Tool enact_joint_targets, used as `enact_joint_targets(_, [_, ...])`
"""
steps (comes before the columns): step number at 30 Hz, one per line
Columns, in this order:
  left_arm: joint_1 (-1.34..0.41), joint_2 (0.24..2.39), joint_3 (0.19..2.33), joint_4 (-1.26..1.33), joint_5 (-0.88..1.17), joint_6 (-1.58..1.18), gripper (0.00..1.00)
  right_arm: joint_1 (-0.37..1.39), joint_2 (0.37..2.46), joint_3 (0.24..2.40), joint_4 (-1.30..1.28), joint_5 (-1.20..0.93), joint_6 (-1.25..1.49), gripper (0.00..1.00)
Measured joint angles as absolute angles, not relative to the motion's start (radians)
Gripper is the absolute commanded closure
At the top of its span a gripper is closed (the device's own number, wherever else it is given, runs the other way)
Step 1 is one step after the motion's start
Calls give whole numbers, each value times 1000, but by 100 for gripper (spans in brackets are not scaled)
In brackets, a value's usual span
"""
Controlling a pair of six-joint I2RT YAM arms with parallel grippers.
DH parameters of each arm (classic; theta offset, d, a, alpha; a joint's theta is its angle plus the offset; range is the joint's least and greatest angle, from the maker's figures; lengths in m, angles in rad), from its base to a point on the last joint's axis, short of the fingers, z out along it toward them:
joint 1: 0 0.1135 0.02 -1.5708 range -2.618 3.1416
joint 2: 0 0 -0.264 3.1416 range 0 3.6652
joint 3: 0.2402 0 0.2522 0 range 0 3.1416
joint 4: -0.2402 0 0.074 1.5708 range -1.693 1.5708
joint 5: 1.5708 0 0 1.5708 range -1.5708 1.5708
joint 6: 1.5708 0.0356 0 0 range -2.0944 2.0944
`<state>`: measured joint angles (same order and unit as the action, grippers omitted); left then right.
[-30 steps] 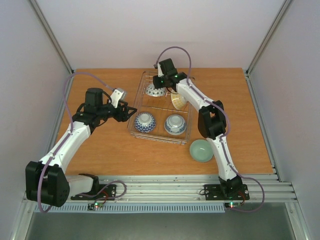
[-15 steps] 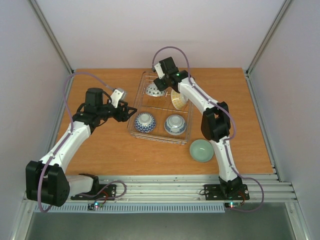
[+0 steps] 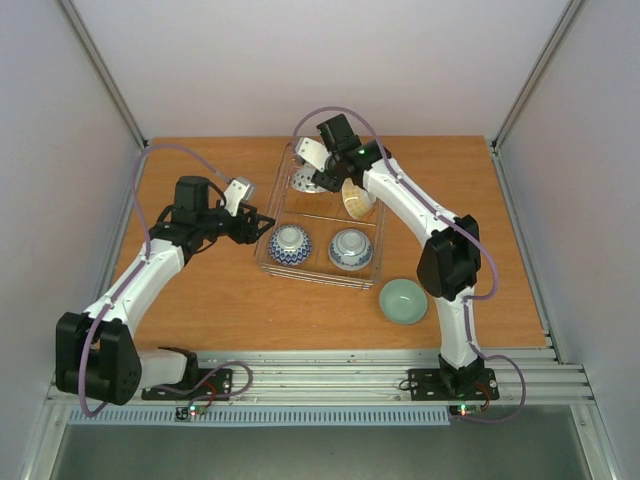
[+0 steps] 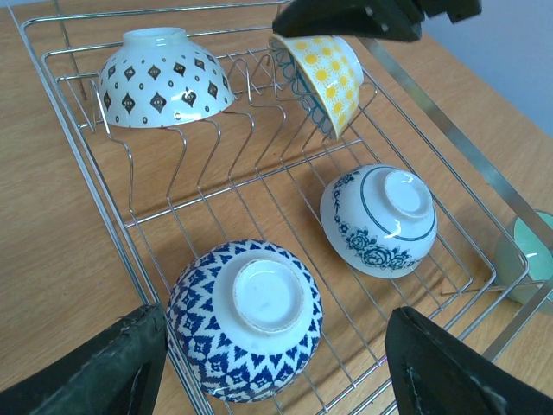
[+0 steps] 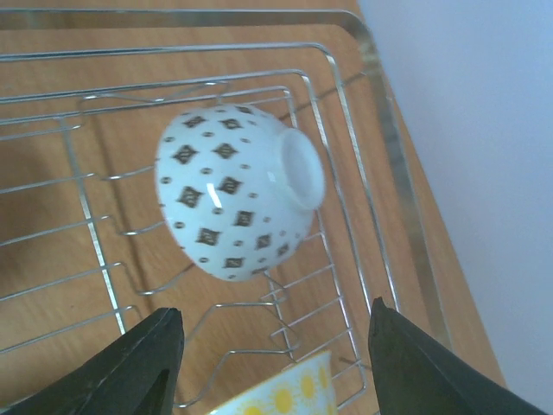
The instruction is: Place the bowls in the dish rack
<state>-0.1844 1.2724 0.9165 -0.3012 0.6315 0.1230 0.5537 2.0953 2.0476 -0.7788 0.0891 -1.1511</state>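
Note:
The wire dish rack point(image 3: 318, 279) sits mid-table with several bowls in it. A white bowl with dark diamonds point(image 3: 303, 181) point(image 4: 162, 78) point(image 5: 233, 190) rests tilted against the prongs at the rack's far left. My right gripper point(image 3: 322, 176) point(image 5: 272, 311) hovers open just above it, holding nothing. Beside that bowl a yellow sun bowl point(image 3: 355, 200) point(image 4: 324, 78) point(image 5: 276, 399) stands on edge. A blue zigzag bowl point(image 3: 289, 243) point(image 4: 244, 318) and a blue floral bowl point(image 3: 350, 247) point(image 4: 380, 220) lie upside down. My left gripper point(image 3: 258, 225) point(image 4: 275, 316) is open at the rack's left rim.
A pale green bowl point(image 3: 403, 300) point(image 4: 529, 259) sits upright on the wooden table just off the rack's near right corner, close to the right arm's forearm. White walls enclose the table on three sides.
My right gripper opened wider and turned above the diamond bowl, which still rests in the rack, and it rose slightly. The left arm hardly moved.

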Motion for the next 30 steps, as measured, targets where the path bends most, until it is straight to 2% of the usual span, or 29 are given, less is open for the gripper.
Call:
enact_joint_targets(7, [-184,1273,916,-301,632,123,30,625,2111,2053,-818,105,-1264,42])
enact_joint_targets(12, [-184,1273,916,-301,632,123,30,656,2194,2096,-804,144,-1314,39])
enact_joint_targets(21, [-184,1273,916,-301,632,123,30,657,2361,2177,-722,215,-1372,37])
enact_joint_targets(30, [-184,1273,916,-301,632,123,30,651,2432,2274,-646,287,-1417,37])
